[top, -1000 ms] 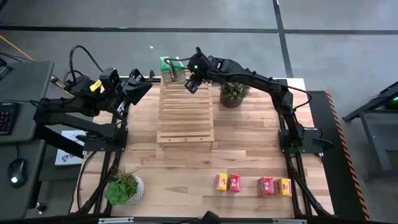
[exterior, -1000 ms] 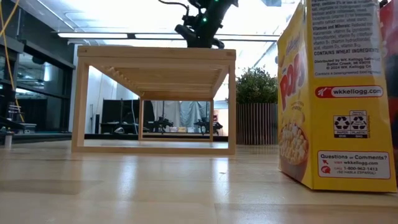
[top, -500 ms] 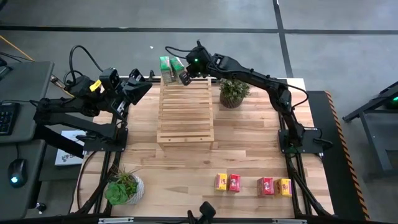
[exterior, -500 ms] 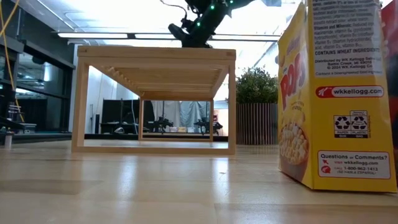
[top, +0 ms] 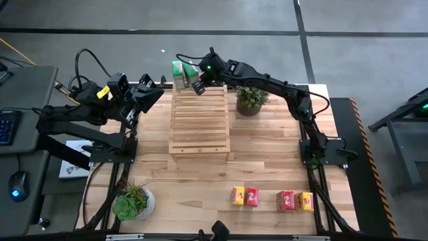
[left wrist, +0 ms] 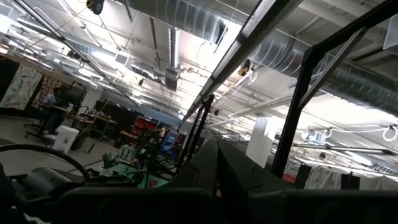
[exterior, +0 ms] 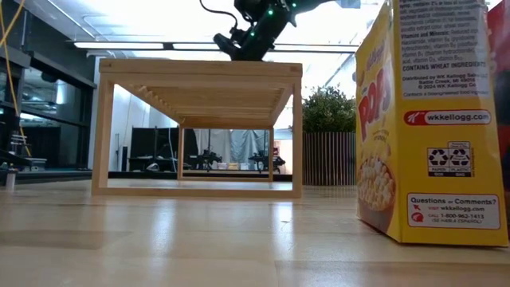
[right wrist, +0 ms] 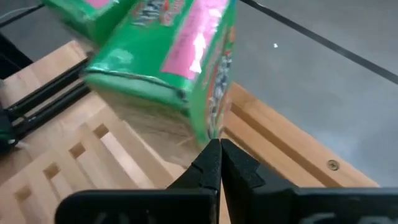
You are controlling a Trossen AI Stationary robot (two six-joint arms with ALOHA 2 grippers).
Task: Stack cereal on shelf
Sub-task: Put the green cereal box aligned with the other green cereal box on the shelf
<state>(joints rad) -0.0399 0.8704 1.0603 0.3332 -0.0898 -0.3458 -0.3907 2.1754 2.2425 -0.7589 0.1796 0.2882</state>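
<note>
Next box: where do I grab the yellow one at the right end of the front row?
Take the yellow box from straight above, pinching its two long faces. It stands upright, but the red box sits close beside it, so come in narrow.

You get only part of yellow cereal box (exterior: 430,119) in low view: cut by top edge. Green boxes (right wrist: 168,56) blurred, cropped at top of right wrist view. Print on four boxes (top: 272,199) lower right of high view too small to read.

Two cereal boxes (top: 182,72) on shelf's (top: 199,120) far end, four boxes (top: 272,198) along table's (top: 267,147) near edge
</note>
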